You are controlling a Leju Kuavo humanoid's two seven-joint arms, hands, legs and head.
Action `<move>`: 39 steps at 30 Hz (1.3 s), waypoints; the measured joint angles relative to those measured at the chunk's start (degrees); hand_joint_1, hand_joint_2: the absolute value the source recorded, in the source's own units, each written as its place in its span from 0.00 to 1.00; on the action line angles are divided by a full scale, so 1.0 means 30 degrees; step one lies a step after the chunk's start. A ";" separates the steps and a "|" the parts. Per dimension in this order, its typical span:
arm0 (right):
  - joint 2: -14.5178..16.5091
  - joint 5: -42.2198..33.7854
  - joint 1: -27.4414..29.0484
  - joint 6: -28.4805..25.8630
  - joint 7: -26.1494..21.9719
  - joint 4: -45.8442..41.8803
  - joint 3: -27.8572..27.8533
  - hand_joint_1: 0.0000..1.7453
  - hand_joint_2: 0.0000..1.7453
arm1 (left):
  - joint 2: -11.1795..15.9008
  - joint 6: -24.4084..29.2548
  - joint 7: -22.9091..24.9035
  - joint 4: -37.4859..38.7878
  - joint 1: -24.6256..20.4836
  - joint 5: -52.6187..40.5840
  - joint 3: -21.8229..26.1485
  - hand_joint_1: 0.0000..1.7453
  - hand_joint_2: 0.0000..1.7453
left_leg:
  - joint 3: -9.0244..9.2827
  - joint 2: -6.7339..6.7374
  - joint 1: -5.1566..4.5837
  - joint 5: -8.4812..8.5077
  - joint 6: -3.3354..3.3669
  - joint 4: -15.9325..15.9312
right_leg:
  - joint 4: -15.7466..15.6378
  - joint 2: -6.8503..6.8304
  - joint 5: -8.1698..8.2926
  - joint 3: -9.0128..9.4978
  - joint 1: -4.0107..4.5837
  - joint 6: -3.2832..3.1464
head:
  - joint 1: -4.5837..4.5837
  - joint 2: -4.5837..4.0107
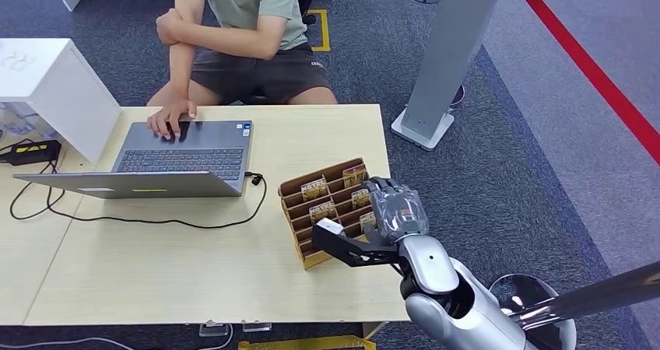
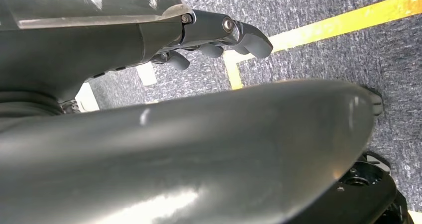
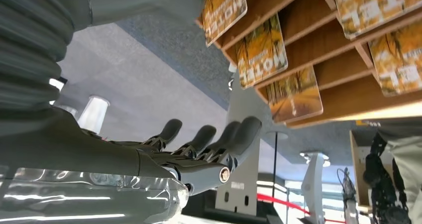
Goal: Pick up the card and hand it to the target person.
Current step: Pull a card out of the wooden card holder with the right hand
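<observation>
- Cable (image 1: 156, 221): a black lead is draped across the pale surface (image 1: 194, 272) from the left edge to the laptop's side, well apart from the card work.
- Laptop (image 1: 183, 157): it is set open before the seated person (image 1: 245, 39), whose hand (image 1: 170, 119) rests on its base; the person is judged the likely recipient, across the surface from the robot.
- Card rack (image 1: 331, 210): a tiered wooden holder is placed near the right edge, its slots tilted so each card (image 1: 315, 188) is presented upright; the cards are seen in their slots, none yet lifted.
- Right hand (image 1: 395, 210): it is held just over the rack's right side, fingers (image 3: 209, 144) spread and nothing gripped.
- Left hand (image 2: 219, 35): it is hung low over carpet, fingers loosely curled, nothing held.
- Grey pillar (image 1: 447, 62): it stands on the floor to the right, clear of the hand-over path.
</observation>
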 joint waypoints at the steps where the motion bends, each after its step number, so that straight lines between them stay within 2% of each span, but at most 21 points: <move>1: 0.0002 -0.0093 0.0015 -0.0107 -0.0062 0.0180 0.0025 0.26 1.00 | -0.0007 0.0007 0.0016 0.0000 0.0000 0.0000 0.0000 0.00 0.00 | 0.0000 0.0000 0.0000 0.0000 0.0000 0.0000 | 0.0000 0.0000 0.0000 0.0000 0.0000 0.0000 | 0.0002 0.0000; 11: 0.0322 -0.0766 -0.0011 -0.1204 -0.0714 0.2236 0.0289 0.25 1.00 | -0.0064 0.0016 0.0286 0.0000 -0.0004 0.0189 0.0000 0.00 0.00 | 0.0000 -0.0002 0.0001 0.0000 0.0000 0.0000 | 0.0001 -0.0001 0.0000 0.0002 0.0001 0.0000 | -0.0031 0.0000; 19: 0.0623 -0.0992 -0.0103 -0.1582 -0.0839 0.3328 0.0481 0.38 1.00 | -0.0075 0.0016 0.0293 0.0000 -0.0003 0.0315 0.0000 0.00 0.00 | -0.0002 -0.0001 0.0000 0.0000 0.0000 0.0000 | 0.0001 -0.0001 0.0000 0.0001 0.0000 0.0000 | -0.0002 0.0000; 26: 0.0692 -0.1118 -0.0146 -0.1932 -0.0745 0.3795 0.0484 0.45 1.00 | -0.0075 0.0016 0.0293 0.0000 0.0000 0.0330 0.0000 0.00 0.00 | 0.0002 -0.0001 0.0000 0.0000 0.0000 0.0000 | 0.0001 -0.0001 0.0000 0.0001 0.0000 0.0000 | -0.0016 0.0000; 32: 0.0689 -0.1040 -0.0159 -0.2347 -0.0594 0.3932 0.0462 0.36 1.00 | -0.0075 -0.0013 0.0293 0.0000 0.0001 0.0328 0.0000 0.00 0.00 | 0.0003 0.0000 0.0000 0.0000 0.0000 0.0000 | 0.0001 -0.0001 0.0000 0.0001 0.0000 0.0000 | -0.0016 0.0000; 35: 0.0690 -0.0920 -0.0158 -0.2546 -0.0564 0.3930 0.0435 0.36 1.00 | -0.0075 -0.0013 0.0282 0.0000 0.0002 0.0330 0.0000 0.00 0.00 | 0.0004 0.0000 0.0000 0.0000 0.0000 0.0000 | 0.0001 -0.0001 0.0000 0.0001 0.0000 0.0000 | -0.0011 0.0000; 39: 0.0685 -0.0899 -0.0159 -0.2608 -0.0564 0.3905 0.0371 0.40 1.00 | -0.0075 -0.0013 0.0255 0.0000 0.0003 0.0337 0.0000 0.00 0.00 | 0.0004 0.0000 0.0000 0.0000 0.0000 0.0000 | 0.0001 -0.0001 0.0000 0.0001 0.0000 0.0000 | -0.0013 0.0000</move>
